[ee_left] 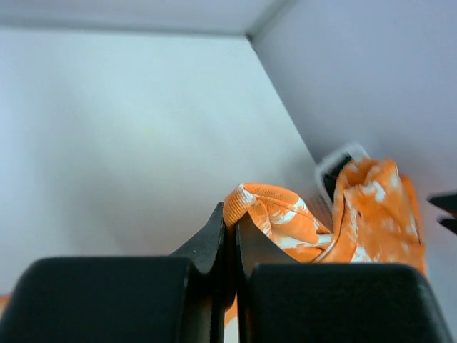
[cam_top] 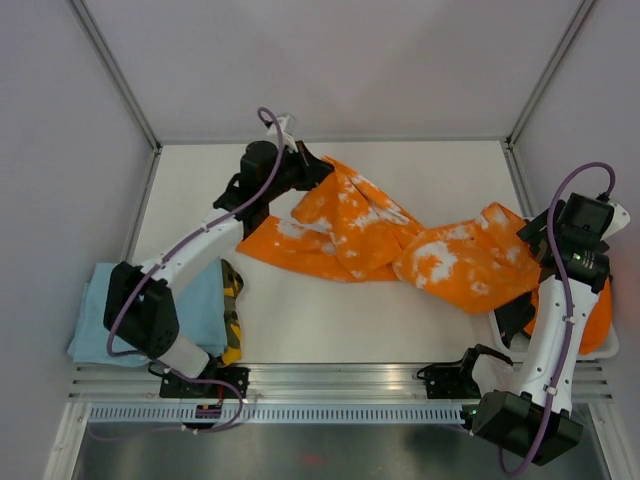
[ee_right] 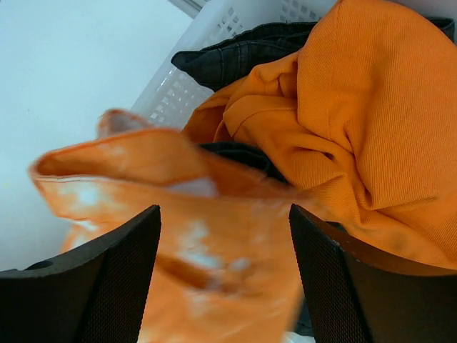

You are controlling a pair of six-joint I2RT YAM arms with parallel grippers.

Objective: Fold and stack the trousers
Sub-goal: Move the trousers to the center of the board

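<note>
- Orange blotched trousers (cam_top: 400,240) are stretched in the air above the worktop (cam_top: 330,330), from its far left-centre to the basket (ee_right: 178,86) on the right.
- Left hand (ee_left: 230,214) is clenching a hem of the trousers, pinching it tight.
- Right hand (ee_right: 225,214) is hovering released, fingers apart around the trousers' other end, beside a plain orange garment (ee_right: 371,107) in the basket.

Orange tie-dye trousers (cam_top: 400,235) strung across the table (cam_top: 330,320).
Bright orange fabric mottled with white blotches, rumpled and unfolded, runs in a loose band from the far centre-left to the right edge, bunched at the middle.
</note>
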